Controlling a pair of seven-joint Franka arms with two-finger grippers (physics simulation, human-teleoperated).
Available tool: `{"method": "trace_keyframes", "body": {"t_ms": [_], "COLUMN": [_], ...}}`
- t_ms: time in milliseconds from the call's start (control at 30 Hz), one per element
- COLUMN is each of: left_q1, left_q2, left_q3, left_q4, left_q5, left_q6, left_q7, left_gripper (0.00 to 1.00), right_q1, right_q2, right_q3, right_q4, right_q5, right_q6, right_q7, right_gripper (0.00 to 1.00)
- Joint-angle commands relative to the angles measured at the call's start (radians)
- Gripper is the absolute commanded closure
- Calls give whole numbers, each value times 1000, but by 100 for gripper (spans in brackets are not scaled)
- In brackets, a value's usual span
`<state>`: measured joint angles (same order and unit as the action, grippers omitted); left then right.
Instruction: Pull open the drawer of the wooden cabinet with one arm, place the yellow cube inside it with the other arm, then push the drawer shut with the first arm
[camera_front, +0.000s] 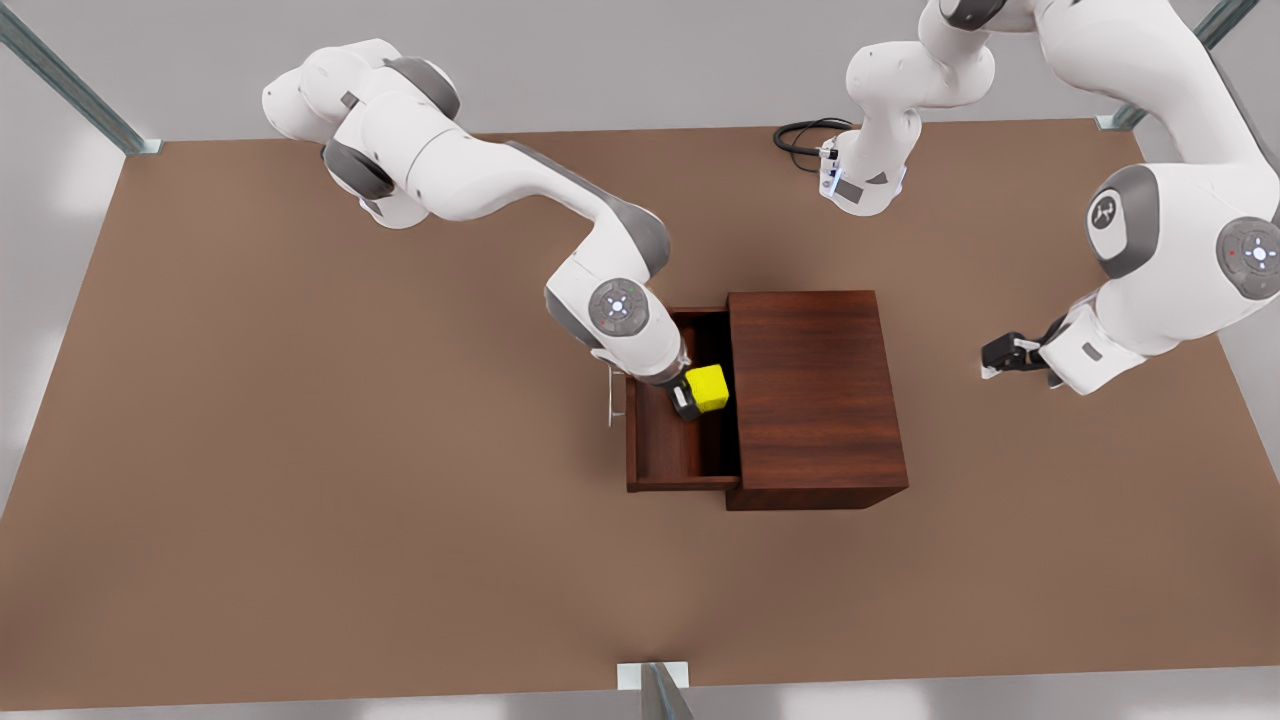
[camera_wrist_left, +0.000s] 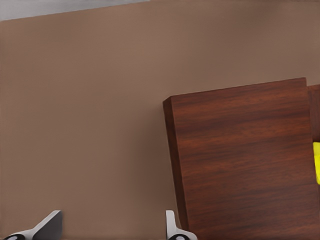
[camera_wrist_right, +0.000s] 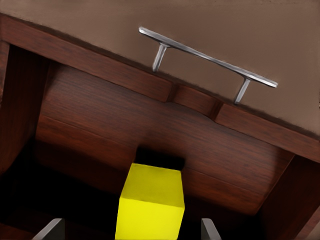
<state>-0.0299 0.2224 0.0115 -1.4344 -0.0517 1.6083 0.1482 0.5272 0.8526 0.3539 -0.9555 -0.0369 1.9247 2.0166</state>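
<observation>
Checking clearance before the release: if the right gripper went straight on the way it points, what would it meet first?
Probably the floor of the drawer. The right gripper points down into it, with the yellow cube between its jaws; depth is unclear.

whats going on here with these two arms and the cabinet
The drawer of the wooden cabinet is pulled open. The right gripper is inside it at the yellow cube, fingers spread wider than the cube, so it looks released or about to be. The left gripper waits open over the table on the cabinet's far side. The drawer has yet to be pushed shut.
</observation>
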Motion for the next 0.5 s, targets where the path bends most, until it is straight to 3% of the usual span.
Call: {"method": "trace_keyframes", "body": {"t_ms": [0, 100, 133, 167, 200, 233, 267, 333, 400, 467], "left_q1": [-10, -180, -300, -404, -544, -645, -720, -840, -907, -935], "left_q2": [-2, 14, 18, 37, 141, 273, 336, 488, 578, 629], "left_q3": [-7, -7, -7, -8, -5, -4, -2, 5, 7, 10], "left_q4": [3, 97, 117, 138, 239, 385, 422, 546, 552, 551], "left_q5": [4, 50, 52, 50, 62, 99, 101, 102, 125, 141], "left_q6": [1, -113, -113, -105, -102, -87, -4, 128, 384, 476], "left_q7": [2, -132, -295, -459, -711, -955, -1116, -1357, -1569, -1633], "left_gripper": [0, 0, 0, 0, 0, 0, 0, 0, 0, 0], "right_q1": [-85, -403, -516, -593, -654, -650, -650, -644, -636, -661], "right_q2": [-35, -116, -182, -299, -449, -561, -627, -662, -656, -627], "right_q3": [-16, -10, -10, -21, -33, -114, -165, -182, -190, -199], "right_q4": [1, -8, -64, -270, -482, -609, -670, -701, -697, -609], "right_q5": [-20, -112, -110, -92, -31, -1, 5, -6, -34, -57], "right_q6": [-150, -362, -329, -161, -110, -84, -84, -148, -167, -299], "right_q7": [180, -286, -744, -1001, -1209, -1571, -1785, -1868, -1906, -1909], "right_gripper": [0, 0, 0, 0, 0, 0, 0, 0, 0, 0]}}
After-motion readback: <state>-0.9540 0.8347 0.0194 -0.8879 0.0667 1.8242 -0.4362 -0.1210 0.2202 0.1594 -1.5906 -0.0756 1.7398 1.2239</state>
